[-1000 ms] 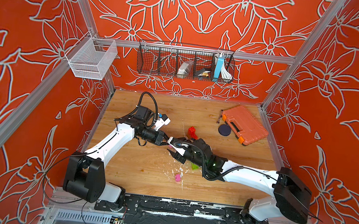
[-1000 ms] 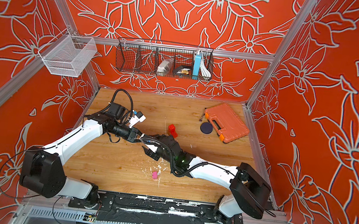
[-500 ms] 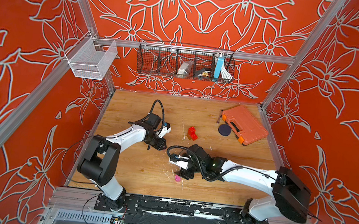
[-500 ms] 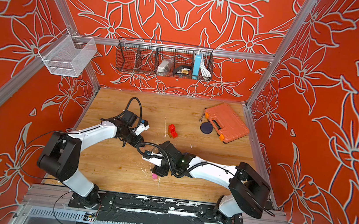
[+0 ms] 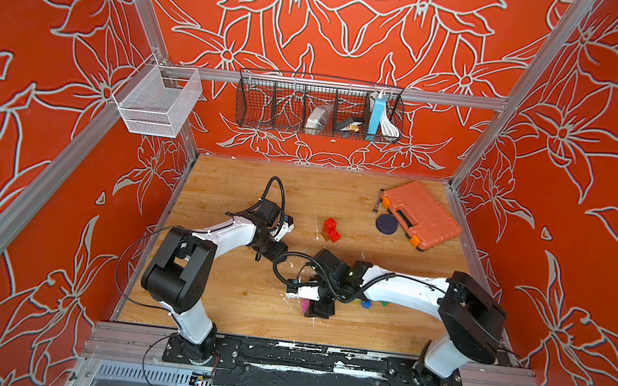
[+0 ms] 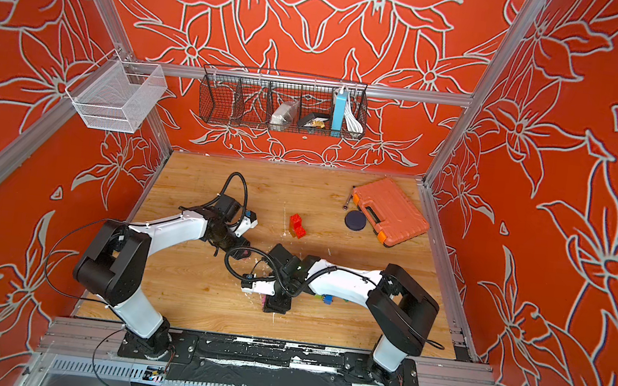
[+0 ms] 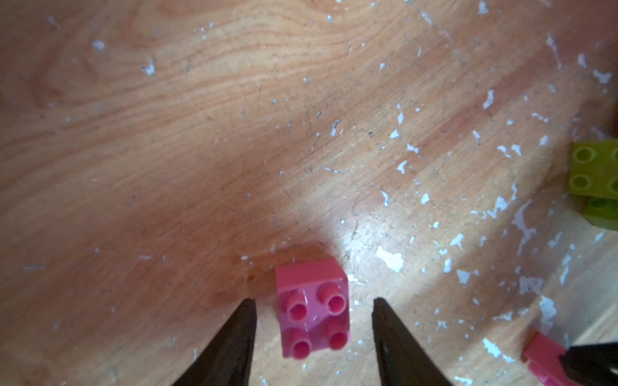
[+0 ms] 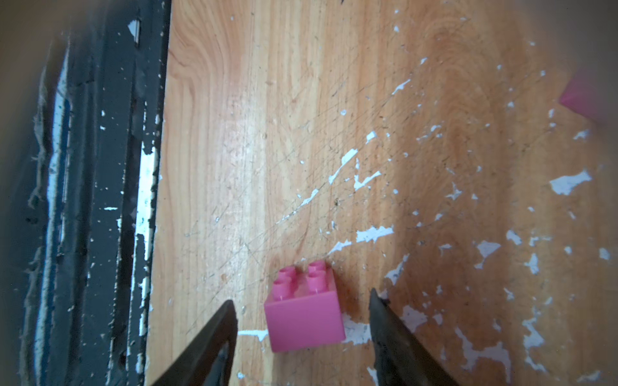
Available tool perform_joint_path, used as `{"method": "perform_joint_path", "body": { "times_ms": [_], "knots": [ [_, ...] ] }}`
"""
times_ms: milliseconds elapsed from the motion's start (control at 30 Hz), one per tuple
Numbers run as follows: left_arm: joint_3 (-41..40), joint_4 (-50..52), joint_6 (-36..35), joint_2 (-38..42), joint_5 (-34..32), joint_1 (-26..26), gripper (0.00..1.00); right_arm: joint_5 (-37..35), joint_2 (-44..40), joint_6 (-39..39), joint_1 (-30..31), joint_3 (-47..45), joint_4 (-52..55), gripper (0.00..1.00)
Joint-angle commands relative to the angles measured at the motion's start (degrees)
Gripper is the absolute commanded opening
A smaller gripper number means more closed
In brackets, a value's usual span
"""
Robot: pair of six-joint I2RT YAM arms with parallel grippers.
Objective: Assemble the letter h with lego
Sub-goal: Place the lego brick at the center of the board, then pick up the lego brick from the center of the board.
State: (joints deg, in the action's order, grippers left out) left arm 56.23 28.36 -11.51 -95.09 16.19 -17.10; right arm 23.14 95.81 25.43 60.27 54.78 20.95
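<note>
I have the left gripper spread astride a pink brick and the right gripper spread astride another pink brick, both on my side of the red stack, likely to clamp flat sides.

We see a pink four-stud brick standing studs-up, another pink brick lying on its side, lime green bricks nearby, and stacked red bricks well apart.
</note>
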Motion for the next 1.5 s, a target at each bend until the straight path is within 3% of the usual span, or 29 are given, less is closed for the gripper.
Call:
{"method": "perform_joint_path", "body": {
  "times_ms": [0,200,367,533,767,1000,1467],
  "knots": [
    [1.61,3.57,-0.40,2.29,3.03,1.33,0.59,2.08,1.22,1.75,-0.24,0.47,1.11,0.55],
    [3.63,11.50,-0.97,7.82,11.41,5.72,0.64,-1.24,-0.49,0.86,-0.24,-1.96,-3.98,0.41],
    [3.33,15.63,0.14,14.09,17.56,6.47,0.67,-3.35,-6.34,-1.95,-0.24,-6.67,-14.55,0.29],
    [2.68,16.79,2.02,18.98,24.11,6.46,0.71,-7.77,-11.58,-4.37,-0.22,-9.36,-22.03,0.30],
    [2.25,18.03,4.52,18.53,40.30,6.29,0.77,-16.63,-15.65,-9.11,-0.24,-12.94,-38.86,0.30],
    [3.41,21.45,3.24,15.81,44.53,6.11,0.70,-21.01,-14.62,-10.42,-0.19,-11.93,-46.94,0.30],
    [4.84,17.99,8.53,13.95,42.09,6.03,0.54,-16.92,-13.56,-11.28,0.90,-10.17,-50.32,0.31]
  ]
}}
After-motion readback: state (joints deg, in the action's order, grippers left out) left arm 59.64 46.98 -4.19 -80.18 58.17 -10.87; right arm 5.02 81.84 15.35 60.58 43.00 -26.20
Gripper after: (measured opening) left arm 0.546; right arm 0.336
